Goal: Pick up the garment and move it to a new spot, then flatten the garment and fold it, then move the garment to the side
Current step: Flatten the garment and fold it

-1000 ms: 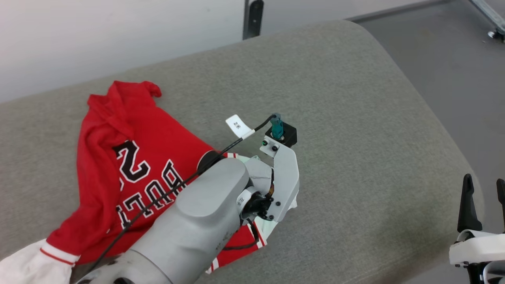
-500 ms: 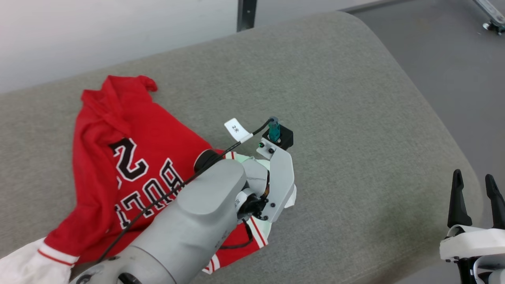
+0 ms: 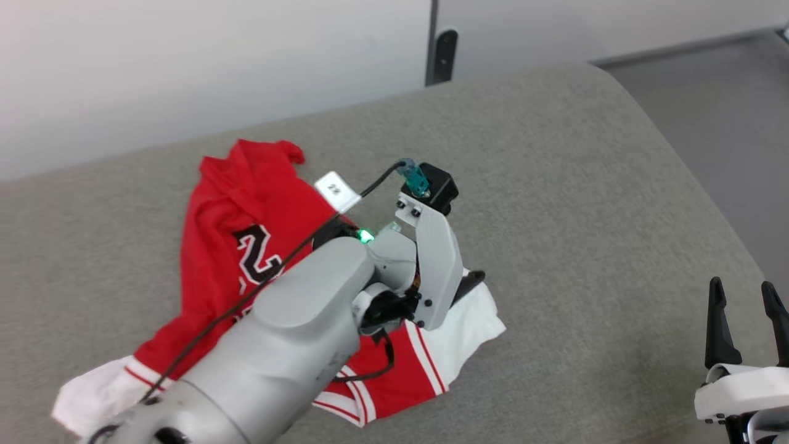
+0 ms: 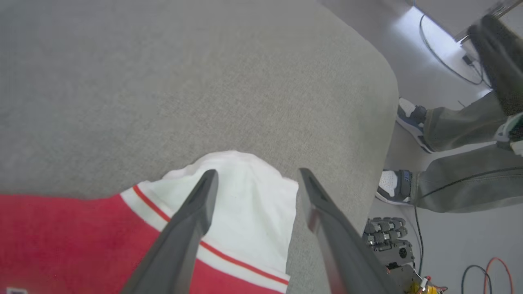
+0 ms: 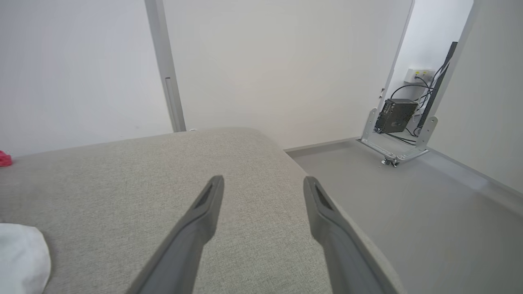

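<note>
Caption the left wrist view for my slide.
Open left gripper over the white sleeve of the garment on a grey cushion.

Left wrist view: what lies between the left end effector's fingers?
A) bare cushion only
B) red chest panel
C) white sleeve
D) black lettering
C: the left end effector stands open, and the white sleeve of the garment lies between its fingers, on the grey cushion.

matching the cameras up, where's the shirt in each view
Head view: shirt left of centre, partly under the left arm.
Left wrist view: bottom left, white sleeve between the open fingers of the left gripper.
Right wrist view: white sleeve at the lower left edge.
Shared landmark: the grey cushion's rounded corner.
</note>
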Robot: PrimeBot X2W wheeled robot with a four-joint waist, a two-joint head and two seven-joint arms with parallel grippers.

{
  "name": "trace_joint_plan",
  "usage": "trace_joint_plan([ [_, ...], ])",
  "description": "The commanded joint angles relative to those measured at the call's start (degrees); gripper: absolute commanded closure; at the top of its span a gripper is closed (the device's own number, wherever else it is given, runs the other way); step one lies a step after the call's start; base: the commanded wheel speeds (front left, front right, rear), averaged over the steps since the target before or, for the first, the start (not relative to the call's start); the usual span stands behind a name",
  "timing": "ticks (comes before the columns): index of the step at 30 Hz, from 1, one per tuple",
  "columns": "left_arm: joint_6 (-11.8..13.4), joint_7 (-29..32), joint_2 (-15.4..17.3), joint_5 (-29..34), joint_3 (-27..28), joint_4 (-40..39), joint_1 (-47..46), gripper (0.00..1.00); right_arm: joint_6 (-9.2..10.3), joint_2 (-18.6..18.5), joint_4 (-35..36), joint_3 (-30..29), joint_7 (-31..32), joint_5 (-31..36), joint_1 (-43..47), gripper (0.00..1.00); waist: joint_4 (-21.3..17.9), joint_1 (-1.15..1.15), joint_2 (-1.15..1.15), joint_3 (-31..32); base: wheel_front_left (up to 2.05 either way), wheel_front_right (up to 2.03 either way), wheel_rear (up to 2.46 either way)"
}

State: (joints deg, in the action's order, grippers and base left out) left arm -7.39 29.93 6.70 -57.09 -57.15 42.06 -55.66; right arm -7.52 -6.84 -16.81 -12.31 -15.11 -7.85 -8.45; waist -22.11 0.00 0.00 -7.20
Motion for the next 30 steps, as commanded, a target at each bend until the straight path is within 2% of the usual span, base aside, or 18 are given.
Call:
trace_joint_plan([
  [1,-0.1,-1.7,0.8,-0.1,-0.4,-1.7,0.8,0.00,0.06,-0.4,0.3,0.3,-0.1,0.5,1.0,0.00,2.2,0.00,0.00,2.2,0.00,0.00,0.00],
  [9,-0.1,-14.1,7.7,-0.9,0.6,-6.5,2.6,0.00,0.06,-1.1,2.9,2.8,-0.1,0.9,2.4,0.00,4.4,0.00,0.00,5.6,0.00,0.00,0.00],
  [13,-0.1,-21.5,10.5,0.6,1.6,-7.0,4.1,0.00,0.06,-1.3,4.1,4.3,-0.1,1.0,2.9,0.00,5.6,0.00,0.00,6.6,0.00,0.00,0.00],
  [23,1.3,-39.2,11.8,7.2,1.0,-6.7,9.1,0.00,0.06,-1.9,6.9,5.2,-0.1,1.4,5.0,0.00,11.0,0.00,0.00,7.9,0.00,0.00,0.00],
  [30,2.0,-44.5,10.9,10.4,1.1,-6.7,13.2,0.00,0.06,-1.7,7.7,5.1,-0.1,1.6,6.3,0.00,15.4,0.00,0.00,8.9,0.00,0.00,0.00],
])
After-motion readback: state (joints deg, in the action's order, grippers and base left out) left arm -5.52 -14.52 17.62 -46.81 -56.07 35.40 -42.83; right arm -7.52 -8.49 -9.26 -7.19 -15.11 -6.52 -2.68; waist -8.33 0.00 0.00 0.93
